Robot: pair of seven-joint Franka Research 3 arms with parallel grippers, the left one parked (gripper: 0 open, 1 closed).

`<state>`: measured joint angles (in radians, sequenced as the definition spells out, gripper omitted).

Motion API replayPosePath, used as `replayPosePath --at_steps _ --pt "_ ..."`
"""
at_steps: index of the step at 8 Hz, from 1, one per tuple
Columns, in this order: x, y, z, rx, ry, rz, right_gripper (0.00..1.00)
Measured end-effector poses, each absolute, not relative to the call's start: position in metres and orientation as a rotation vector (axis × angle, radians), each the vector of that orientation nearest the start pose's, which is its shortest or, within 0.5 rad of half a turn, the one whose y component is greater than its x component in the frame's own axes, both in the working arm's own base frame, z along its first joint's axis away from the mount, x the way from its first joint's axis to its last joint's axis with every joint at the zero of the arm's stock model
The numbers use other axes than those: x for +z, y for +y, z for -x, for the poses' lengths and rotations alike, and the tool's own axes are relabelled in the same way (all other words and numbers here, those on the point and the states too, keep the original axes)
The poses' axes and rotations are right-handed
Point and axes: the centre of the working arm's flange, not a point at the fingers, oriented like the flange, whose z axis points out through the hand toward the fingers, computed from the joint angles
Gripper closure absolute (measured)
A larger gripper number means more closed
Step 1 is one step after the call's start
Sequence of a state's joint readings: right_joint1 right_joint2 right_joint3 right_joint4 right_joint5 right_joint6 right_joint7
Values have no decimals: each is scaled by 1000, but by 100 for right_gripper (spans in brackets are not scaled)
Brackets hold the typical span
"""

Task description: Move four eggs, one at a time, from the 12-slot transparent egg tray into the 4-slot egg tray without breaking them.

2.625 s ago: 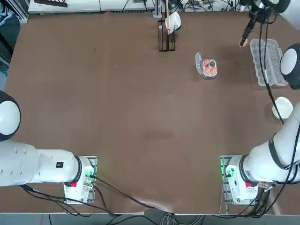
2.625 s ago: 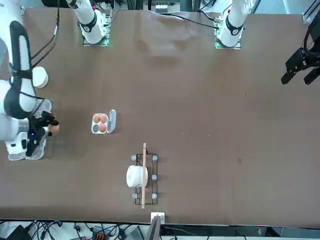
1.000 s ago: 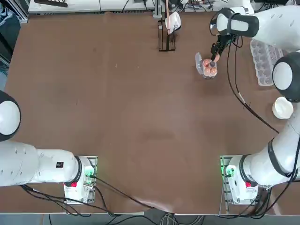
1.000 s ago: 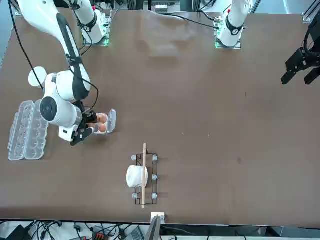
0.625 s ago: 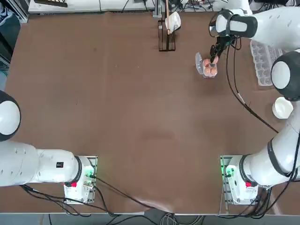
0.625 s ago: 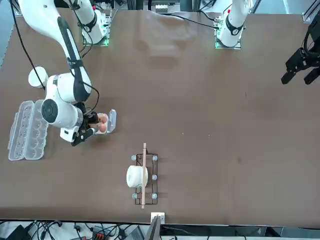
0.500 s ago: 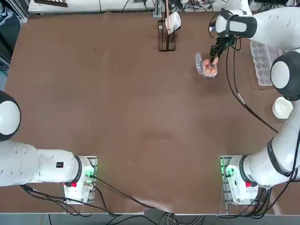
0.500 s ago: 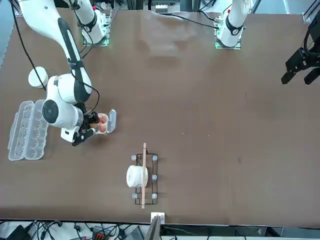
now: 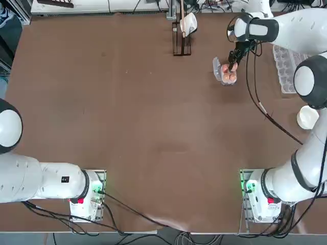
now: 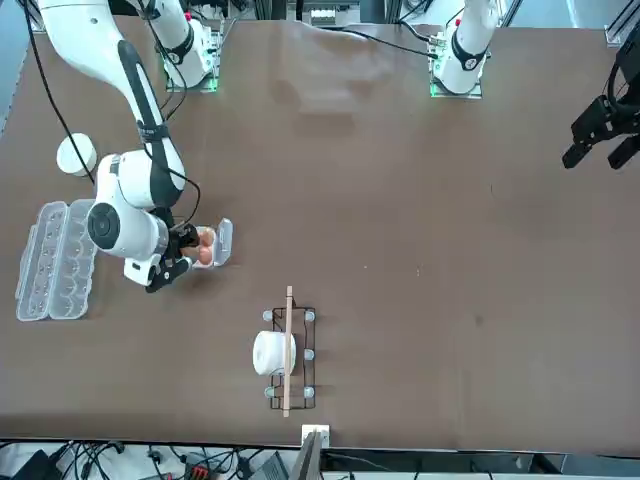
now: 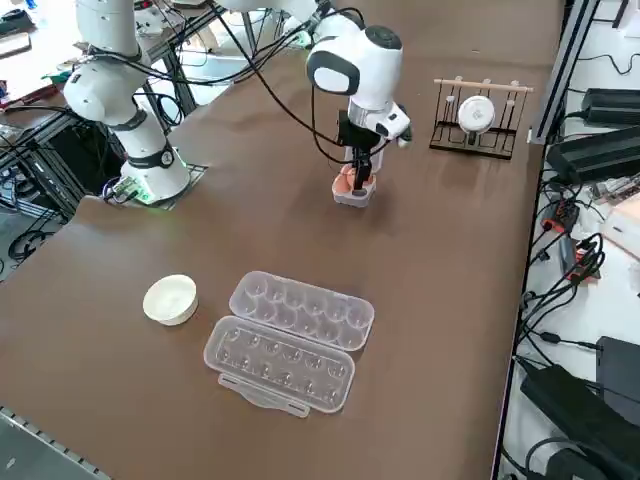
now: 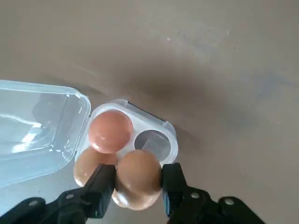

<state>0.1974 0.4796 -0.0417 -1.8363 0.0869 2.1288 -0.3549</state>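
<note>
Black-fingered, my right gripper (image 12: 138, 179) is closed on one orange-brown egg (image 12: 139, 169), held over the 4-slot egg tray (image 12: 145, 122), where three seated eggs (image 12: 110, 131) leave one open cup (image 12: 153, 143). Step: final placement. Next, I judge: align over that cup, lower gently, then release.

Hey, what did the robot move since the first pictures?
The right hand carried an egg from beside the long tray to over the little tray, still holding it. The three eggs there and the bowl stayed put.
</note>
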Motion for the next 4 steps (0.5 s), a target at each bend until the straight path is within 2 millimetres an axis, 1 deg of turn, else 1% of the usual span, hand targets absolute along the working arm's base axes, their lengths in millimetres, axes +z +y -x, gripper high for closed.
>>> replayPosePath --at_steps 2,4 --pt "254 101 -616 278 -698 2981 41" --pt "253 100 -616 279 -697 2982 30"
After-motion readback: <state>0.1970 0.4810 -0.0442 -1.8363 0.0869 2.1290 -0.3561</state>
